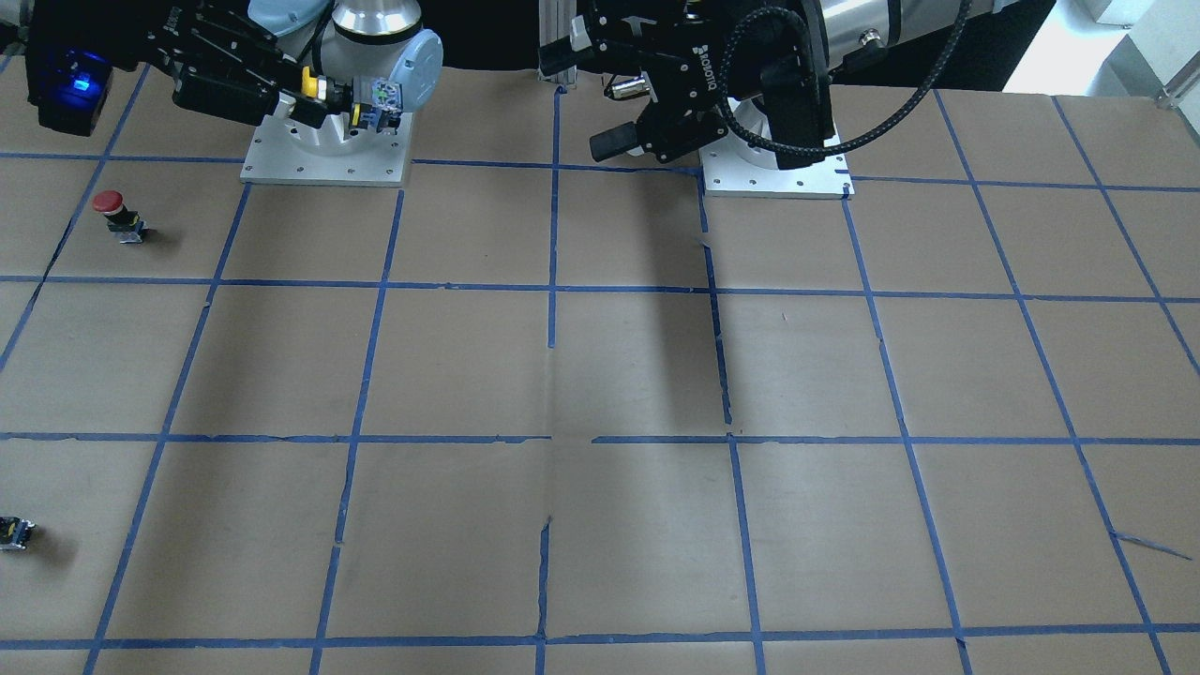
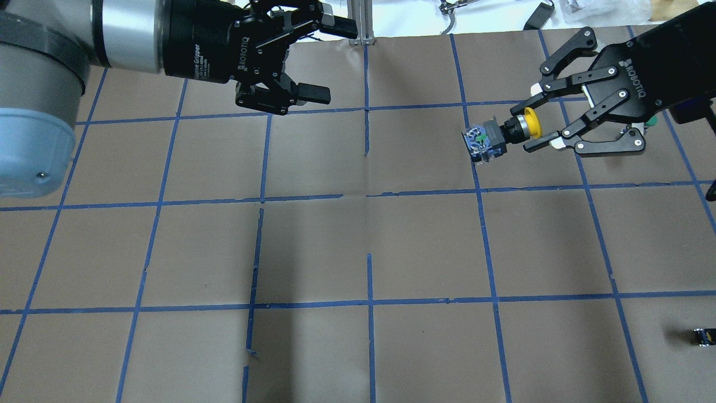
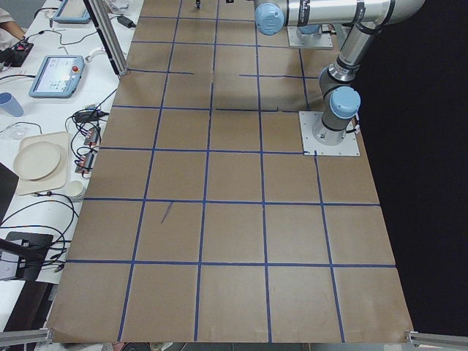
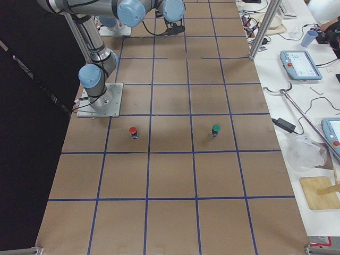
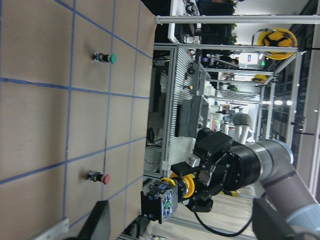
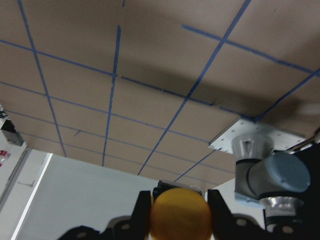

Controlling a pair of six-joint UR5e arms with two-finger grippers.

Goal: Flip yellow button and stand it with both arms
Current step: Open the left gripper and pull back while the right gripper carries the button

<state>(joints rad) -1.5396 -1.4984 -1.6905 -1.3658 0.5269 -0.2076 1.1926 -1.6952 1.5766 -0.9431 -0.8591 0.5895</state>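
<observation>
The yellow button [image 2: 502, 136] is off the counter [image 2: 313, 252], held sideways in the air by my right end effector [image 2: 529, 125]. Its fingers are clamped on either side of the yellow cap. The cap sits back toward that end effector's palm, and the black and silver block sticks out past the fingertips. In the right wrist view the cap [image 6: 179, 212] fills the gap between the two fingers [image 6: 142, 210], so the grip looks centred. The block end points across at my left end effector [image 2: 330, 59], which is at about the same height with its fingers spread wide and nothing in them. It is well apart from the button. From the front camera, the red button [image 1: 117, 214] stands on its base, cap up, on the counter below and outboard of the right end effector. A green button, its cap out of frame, stands much farther out from it, toward the operators' edge. The right side camera also shows this green button [image 4: 215, 129] standing on the counter, level with the red one and farther from the arms' bases.
</observation>
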